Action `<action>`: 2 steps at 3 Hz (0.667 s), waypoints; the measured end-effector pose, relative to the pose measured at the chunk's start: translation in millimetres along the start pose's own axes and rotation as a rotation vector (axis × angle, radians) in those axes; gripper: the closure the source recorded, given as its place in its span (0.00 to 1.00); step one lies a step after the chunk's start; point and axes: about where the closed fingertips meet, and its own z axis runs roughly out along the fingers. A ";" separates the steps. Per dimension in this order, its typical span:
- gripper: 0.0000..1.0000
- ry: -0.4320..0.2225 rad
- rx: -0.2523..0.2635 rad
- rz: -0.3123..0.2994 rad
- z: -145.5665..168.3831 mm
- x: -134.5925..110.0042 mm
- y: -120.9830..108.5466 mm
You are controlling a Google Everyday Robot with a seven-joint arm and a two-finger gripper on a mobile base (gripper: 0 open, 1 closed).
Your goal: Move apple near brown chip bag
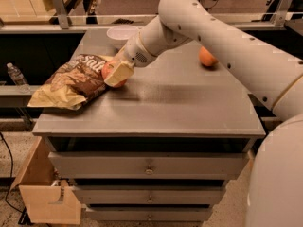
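The apple [111, 71], red-pink, lies at the open fingers of my gripper [116, 73] on the counter top, right beside the right edge of the brown chip bag [73, 81]. The bag lies crinkled at the left of the grey cabinet top [180, 103], its white "Salt" lettering facing up. The pale fingers cover most of the apple. I cannot tell whether the apple touches the bag.
An orange fruit [207, 57] lies at the back right of the top. A white bowl [121, 33] stands at the back, behind my arm. A water bottle [15, 74] stands on a shelf to the left. A cardboard box [45, 193] stands open at lower left.
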 end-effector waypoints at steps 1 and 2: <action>0.00 0.000 -0.005 -0.001 2.6 -0.2 1.0; 0.00 0.007 -0.001 -0.005 -0.9 0.0 1.5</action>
